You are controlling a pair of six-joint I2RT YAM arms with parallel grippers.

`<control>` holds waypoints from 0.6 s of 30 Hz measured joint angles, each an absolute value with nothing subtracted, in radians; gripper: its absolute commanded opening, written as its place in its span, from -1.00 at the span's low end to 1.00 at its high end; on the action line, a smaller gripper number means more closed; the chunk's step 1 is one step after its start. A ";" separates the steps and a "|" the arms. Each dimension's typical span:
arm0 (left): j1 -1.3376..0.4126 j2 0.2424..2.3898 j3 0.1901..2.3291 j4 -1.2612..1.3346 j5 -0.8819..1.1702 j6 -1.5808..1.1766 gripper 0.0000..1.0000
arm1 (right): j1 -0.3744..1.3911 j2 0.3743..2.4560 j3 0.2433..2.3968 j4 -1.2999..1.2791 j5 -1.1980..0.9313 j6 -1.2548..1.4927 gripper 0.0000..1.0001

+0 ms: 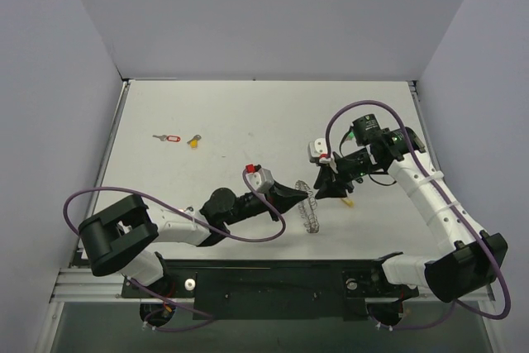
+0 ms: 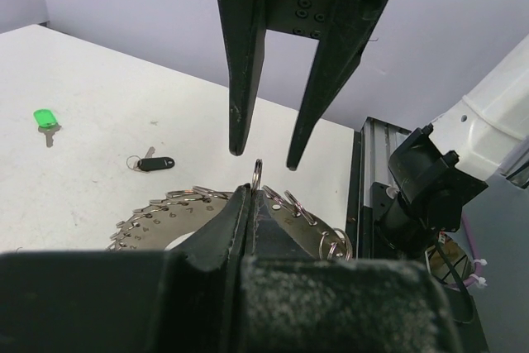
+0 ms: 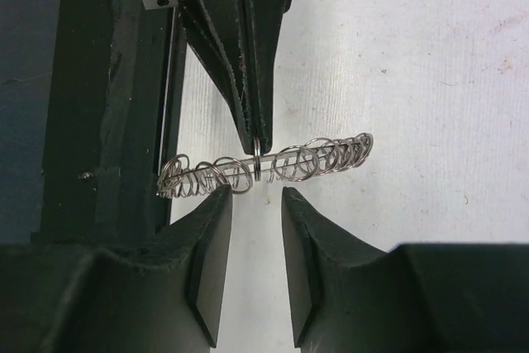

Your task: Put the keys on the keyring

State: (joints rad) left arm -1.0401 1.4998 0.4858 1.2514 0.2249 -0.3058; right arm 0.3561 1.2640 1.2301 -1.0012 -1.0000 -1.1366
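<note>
The keyring (image 1: 310, 214) is a silvery disc edged with small wire rings, held on edge in the air above the table's middle front. My left gripper (image 1: 302, 194) is shut on one of its small rings (image 2: 257, 173). The disc face (image 2: 165, 222) shows below the jaws in the left wrist view. My right gripper (image 1: 324, 188) is open and empty, its fingertips just short of the keyring (image 3: 273, 163) and facing the left gripper's tip (image 3: 258, 134). A red-tagged key (image 1: 169, 138) and a yellow key (image 1: 194, 141) lie far left. A green key (image 2: 44, 118) and a black key (image 2: 154, 164) lie on the table.
A small orange-yellow key (image 1: 349, 201) lies on the table just under my right gripper. The black rail (image 1: 273, 279) with the arm bases runs along the near edge. Purple cables loop off both arms.
</note>
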 measured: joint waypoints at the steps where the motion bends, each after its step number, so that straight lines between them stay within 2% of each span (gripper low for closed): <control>1: -1.042 1.500 0.486 1.252 0.221 -0.305 -1.00 | 0.357 1.266 1.230 -0.995 -0.998 -1.131 -0.51; 5: -1.048 1.500 0.486 1.253 0.213 -0.302 -1.00 | 0.357 1.275 1.230 -0.979 -0.995 -1.119 -0.56; 8: -1.048 1.500 0.486 1.253 0.212 -0.302 -1.00 | 0.357 1.275 1.230 -0.969 -0.995 -1.114 -0.67; 18: -1.052 1.500 0.485 1.253 0.204 -0.302 -1.00 | 0.375 1.275 1.227 -0.953 -0.994 -1.104 -0.71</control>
